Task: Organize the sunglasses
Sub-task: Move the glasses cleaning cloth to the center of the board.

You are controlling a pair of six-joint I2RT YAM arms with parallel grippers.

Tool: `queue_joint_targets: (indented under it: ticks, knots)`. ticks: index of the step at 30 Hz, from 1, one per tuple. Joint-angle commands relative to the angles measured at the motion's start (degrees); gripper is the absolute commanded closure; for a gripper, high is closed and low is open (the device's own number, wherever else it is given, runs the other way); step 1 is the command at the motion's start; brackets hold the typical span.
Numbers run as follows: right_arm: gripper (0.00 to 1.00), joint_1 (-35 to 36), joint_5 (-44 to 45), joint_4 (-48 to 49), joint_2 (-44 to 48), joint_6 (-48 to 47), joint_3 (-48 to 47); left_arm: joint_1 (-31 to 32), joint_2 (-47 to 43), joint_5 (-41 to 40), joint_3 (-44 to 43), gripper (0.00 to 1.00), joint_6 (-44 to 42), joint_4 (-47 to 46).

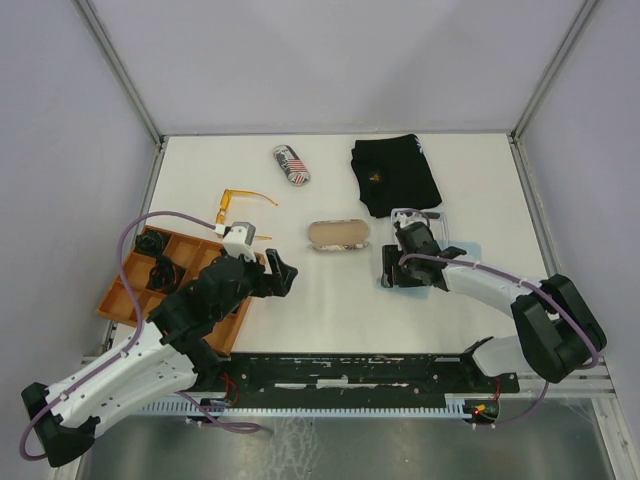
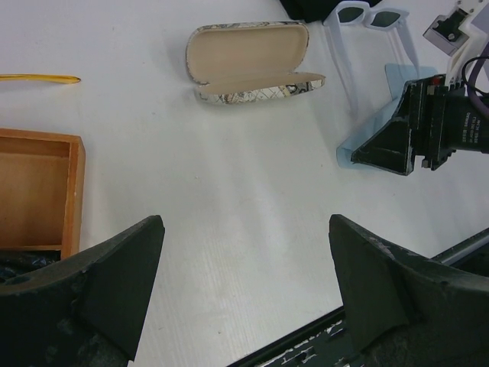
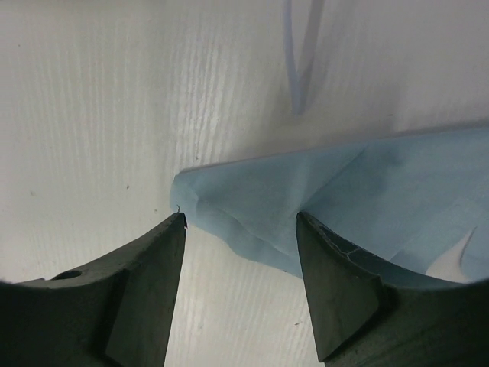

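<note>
Top external view: orange sunglasses (image 1: 230,204) lie on the tabletop (image 1: 330,300) left of centre, just above the wooden tray (image 1: 122,295). White sunglasses (image 2: 373,15) sit right of centre, just below the black fabric (image 1: 395,175). Left gripper (image 2: 246,229) hangs with fingers wide apart and nothing between them, over bare tabletop below the open case (image 2: 252,61). Right gripper (image 3: 241,222) is low, fingers apart, straddling the corner of a blue cloth (image 3: 359,199), not the frame.

Risks:
- Closing here likely pinches only the cloth.
- The white pair's arms seem to rest on or beside that cloth, so pulling it could drag or flip them.
- The thin arms may slip or bend under a hard squeeze.
- The left arm, reaching for the orange pair, could clip the tray wall or the case.
</note>
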State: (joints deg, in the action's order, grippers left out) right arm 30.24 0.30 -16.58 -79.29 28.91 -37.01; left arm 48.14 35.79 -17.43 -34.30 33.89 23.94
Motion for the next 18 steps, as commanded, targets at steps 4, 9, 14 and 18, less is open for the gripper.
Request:
queue_joint_targets:
  ticks: [4, 9, 14, 18]
  knots:
    - [0.32, 7.9, 1.5, -2.3, 1.0, 6.4, -0.1, 0.1, -1.2, -0.4, 0.3, 0.05, 2.6, -1.3]
    - [0.31, 15.6, 4.0, -1.9, 1.7, 13.0, 0.2, 0.1, -1.8, -0.9, 0.7, 0.05, 3.2, -1.1]
    - [0.31, 22.7, 6.4, 1.4, 3.0, 21.5, 1.3, 0.1, -2.5, -1.8, 0.6, 0.05, 3.4, -0.3]
    - [0.31, 28.6, 9.7, 4.0, 1.4, 26.8, -0.7, 0.1, -3.4, -2.9, 0.6, 0.05, 3.8, 0.6]
